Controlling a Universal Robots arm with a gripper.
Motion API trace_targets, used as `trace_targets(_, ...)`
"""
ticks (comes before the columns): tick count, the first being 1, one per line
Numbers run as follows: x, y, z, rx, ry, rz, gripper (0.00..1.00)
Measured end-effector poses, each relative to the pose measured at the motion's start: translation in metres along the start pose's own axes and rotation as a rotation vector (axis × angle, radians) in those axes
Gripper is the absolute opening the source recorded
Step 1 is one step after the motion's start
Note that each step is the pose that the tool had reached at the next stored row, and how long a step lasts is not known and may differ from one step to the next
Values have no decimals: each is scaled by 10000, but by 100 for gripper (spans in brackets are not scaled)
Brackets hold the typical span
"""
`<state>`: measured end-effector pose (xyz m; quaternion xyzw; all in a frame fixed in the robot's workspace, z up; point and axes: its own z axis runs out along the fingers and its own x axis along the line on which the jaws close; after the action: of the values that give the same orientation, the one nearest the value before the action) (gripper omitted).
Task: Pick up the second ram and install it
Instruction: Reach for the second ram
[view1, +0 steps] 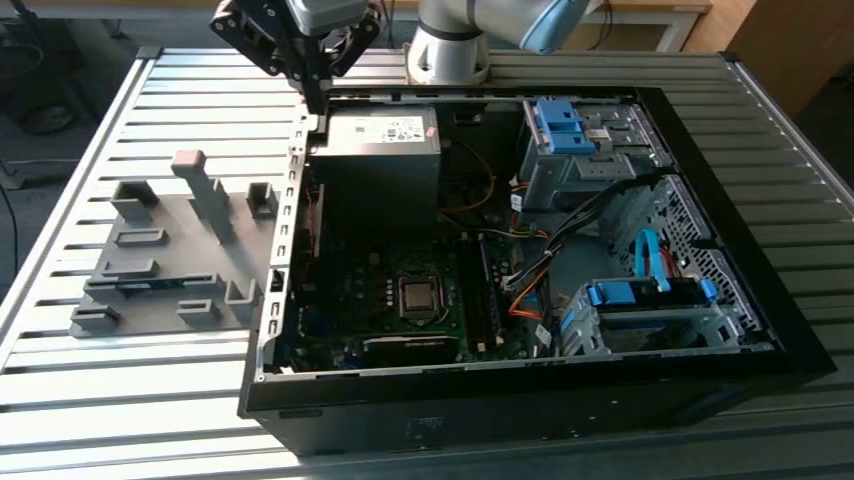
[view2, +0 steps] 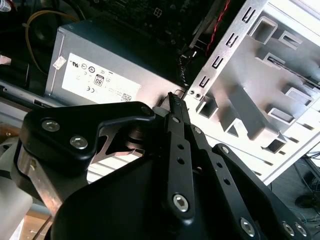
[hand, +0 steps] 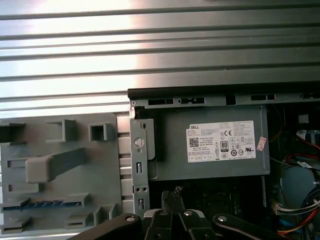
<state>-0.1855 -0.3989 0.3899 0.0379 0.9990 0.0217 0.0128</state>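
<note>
Grey plastic fixture plate (view1: 174, 250) lying flat on the slatted metal desk (view1: 134, 390), just beside the open black computer case (view1: 534, 415), on the exterior view's left. The second ram (view1: 144, 284), a thin blue-green stick, stands on edge in a slot of that plate, toward the plate's nearer end in the exterior view. In the first wrist view the second ram (hand: 45, 204) appears as a blue-green strip between grey slot walls of the fixture plate (hand: 60, 150). Nothing touches it.

The claw (view1: 316, 105) hangs from the arm (view1: 467, 30) over the far corner of the case on the exterior view's left. It is above the case wall, next to the power-supply box (view1: 380, 150) and well apart from the second ram. Its black fingers are drawn together, tips meeting or nearly so, and grip nothing. The second wrist view shows the claw (view2: 172, 97) pointing toward the seam between the power-supply box (view2: 115, 65) and the perforated case wall, with the fixture plate (view2: 260, 100) beyond. The first wrist view shows the claw (hand: 171, 194) just short of the power-supply box (hand: 220, 145).

Inside the case lie the dark green motherboard (view1: 387, 290) and loose cables. Bright blue drive-bay clips (view1: 561, 125) sit on the exterior view's right.
</note>
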Motion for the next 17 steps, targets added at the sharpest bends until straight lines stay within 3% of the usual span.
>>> trace_targets(17, 82, -6, 4, 1, 4, 0, 11)
